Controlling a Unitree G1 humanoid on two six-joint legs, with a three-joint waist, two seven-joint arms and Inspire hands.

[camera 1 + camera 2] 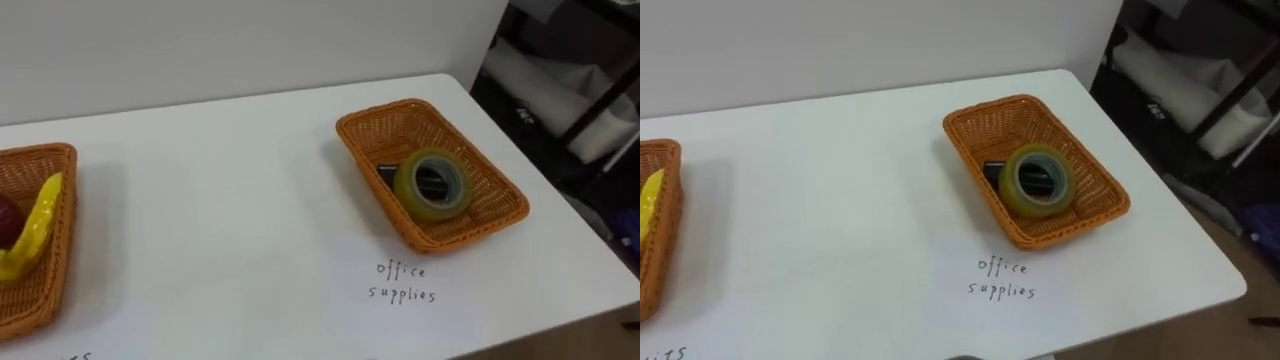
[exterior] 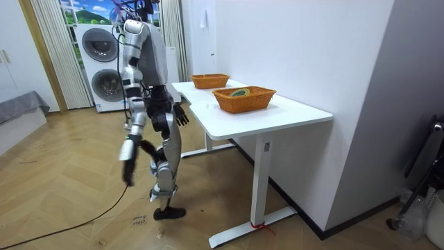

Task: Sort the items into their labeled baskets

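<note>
On the white table stand two woven baskets. The one at the left holds a yellow banana and a dark red fruit at the view's edge. The right-hand basket holds a greenish roll of tape leaning on a small black thing. In the room view I stand at the table's long side, a step back from it. My left hand hangs by the table's edge with fingers spread. Beside my leg my right hand hangs low, its fingers straight. Both hold nothing.
Handwritten words on the table label the right basket. The table's right edge drops off to dark shelving. Behind me stand stacked washing machines. A white wall runs along the table's far side.
</note>
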